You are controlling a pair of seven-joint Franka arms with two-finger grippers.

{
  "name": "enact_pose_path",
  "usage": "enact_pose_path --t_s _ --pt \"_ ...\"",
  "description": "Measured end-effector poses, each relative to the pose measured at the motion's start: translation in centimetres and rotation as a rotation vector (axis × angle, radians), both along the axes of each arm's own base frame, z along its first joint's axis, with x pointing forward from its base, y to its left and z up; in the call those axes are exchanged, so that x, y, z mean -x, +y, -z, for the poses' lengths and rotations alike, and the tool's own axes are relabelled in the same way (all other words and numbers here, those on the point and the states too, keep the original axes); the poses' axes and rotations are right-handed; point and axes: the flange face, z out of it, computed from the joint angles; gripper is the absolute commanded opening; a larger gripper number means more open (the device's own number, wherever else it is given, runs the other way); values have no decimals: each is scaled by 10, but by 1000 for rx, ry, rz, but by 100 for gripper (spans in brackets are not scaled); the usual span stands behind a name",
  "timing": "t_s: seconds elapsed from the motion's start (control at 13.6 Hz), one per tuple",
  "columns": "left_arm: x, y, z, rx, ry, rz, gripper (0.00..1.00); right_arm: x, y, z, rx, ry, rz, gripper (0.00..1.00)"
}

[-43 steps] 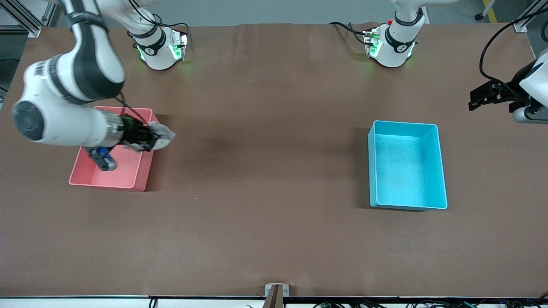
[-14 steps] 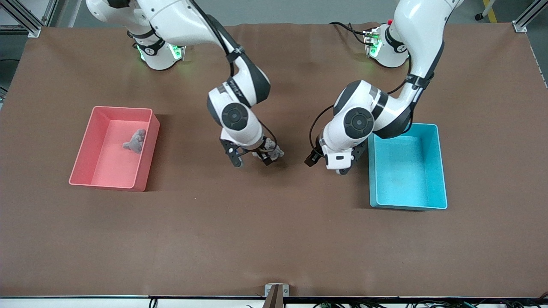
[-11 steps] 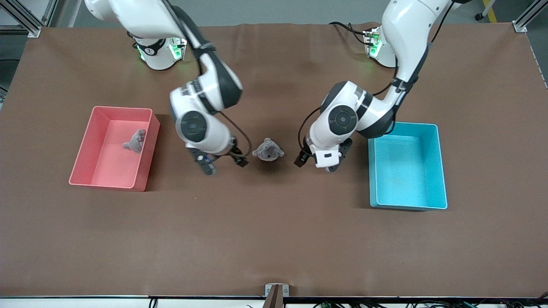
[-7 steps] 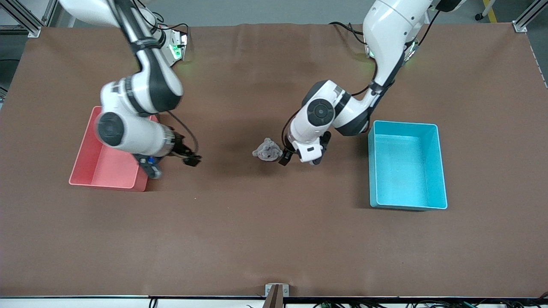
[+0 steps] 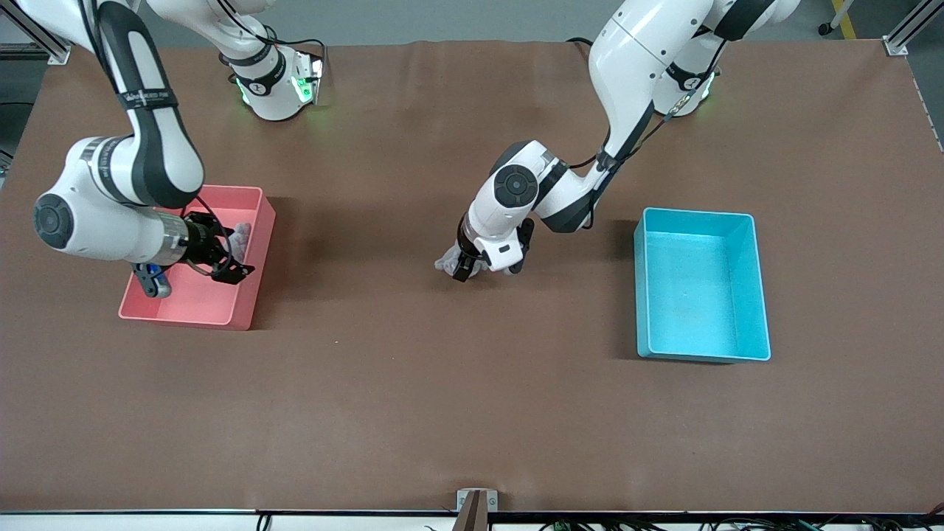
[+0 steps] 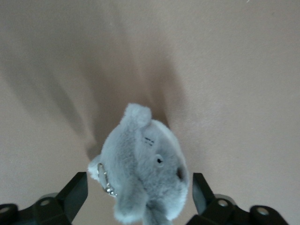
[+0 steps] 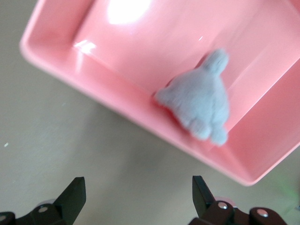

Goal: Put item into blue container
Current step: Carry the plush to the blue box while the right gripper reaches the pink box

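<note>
A: Okay, where was the left end effector [image 5: 483, 264]?
B: Down at mid-table, fingers [image 6: 70, 199] spread on either side of a grey plush toy [image 6: 140, 166]. The toy lay on the brown table [image 5: 472, 405], between the fingers; not clamped, gaps showed on both sides in the left wrist view.
A: Details on the toy?
B: Small metal chain on it, one ear up, dark eye visible. In the front view only a bit of it [image 5: 447, 261] stuck out from under the end effector.
A: Blue container?
B: The blue container [image 5: 761, 295] sat toward the left arm's end of the table, well apart from the toy, nothing visible inside. The toy was between it and the pink bin [image 5: 251, 295].
A: Right side?
B: The right end effector [image 5: 195, 264] hung over the pink bin, which sat toward the right arm's end of the table. Fingers [image 7: 72, 199] spread, holding nothing.
A: Anything in the pink bin?
B: A second grey plush toy [image 7: 201, 105], lying on the bin floor against one long wall [image 7: 117, 101]. In the front view it [image 5: 240, 237] peeked out just beside the right arm's wrist.
</note>
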Motion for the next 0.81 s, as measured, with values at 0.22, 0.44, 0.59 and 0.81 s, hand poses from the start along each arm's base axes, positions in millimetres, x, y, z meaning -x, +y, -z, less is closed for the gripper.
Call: enact_pose_path --t_s 0.22,0.44,0.59,0.81 --pt "7 -6 4 -2 4 10 24 13 -49 13 -25 7 7 100" --pt "5 -5 4 -5 -3 12 0 27 -76 30 -65 -2 41 100" --pt "2 -2 4 -28 -34 44 0 42 -86 47 -142 -21 65 100" --pt "-5 5 -3 -120 -76 129 0 55 -94 67 -174 -17 84 100"
